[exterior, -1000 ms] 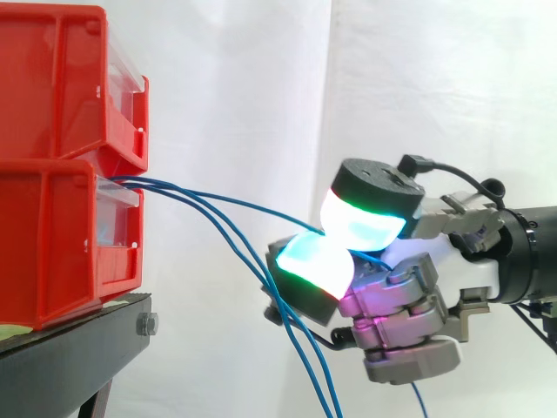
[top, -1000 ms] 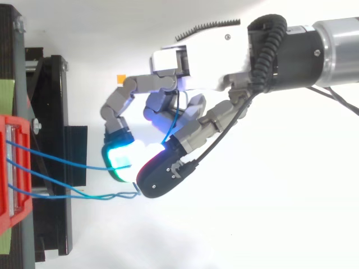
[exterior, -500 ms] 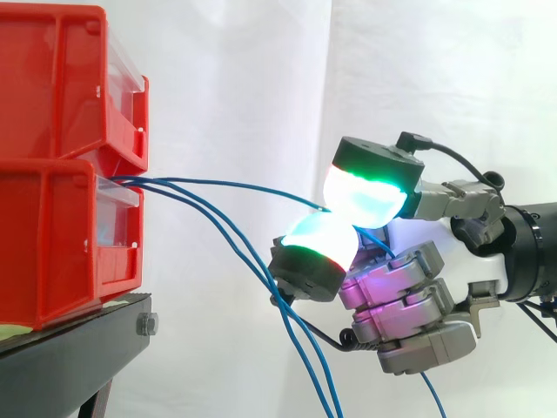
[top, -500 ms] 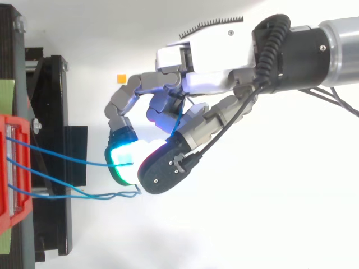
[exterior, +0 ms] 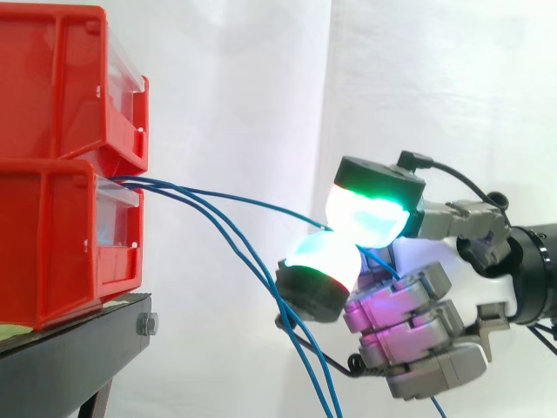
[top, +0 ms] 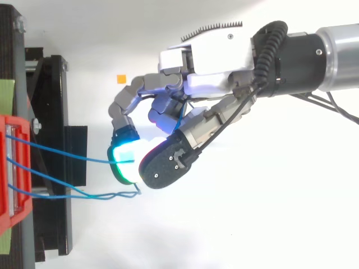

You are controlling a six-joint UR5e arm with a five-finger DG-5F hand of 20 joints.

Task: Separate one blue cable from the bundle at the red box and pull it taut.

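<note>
Side view: hand (exterior: 409, 296) with fingers (exterior: 370, 218) clamped on one blue cable (exterior: 244, 199), pinched between two glowing pads. The cable runs almost straight from the pinch to the lower red box (exterior: 52, 252) well left of the fingers, and two other blue cables (exterior: 261, 280) sag from the box and pass just under the fingers. Top view: fingers (top: 126, 159) curled tip to tip on the blue cable (top: 61, 152), which runs left from them to the red box (top: 14, 221), with the other blue cables (top: 56, 182) slack beside the fingers, apart from the pinched one.

white curtain (exterior: 261, 87), black stand (exterior: 61, 357), bright light
</note>
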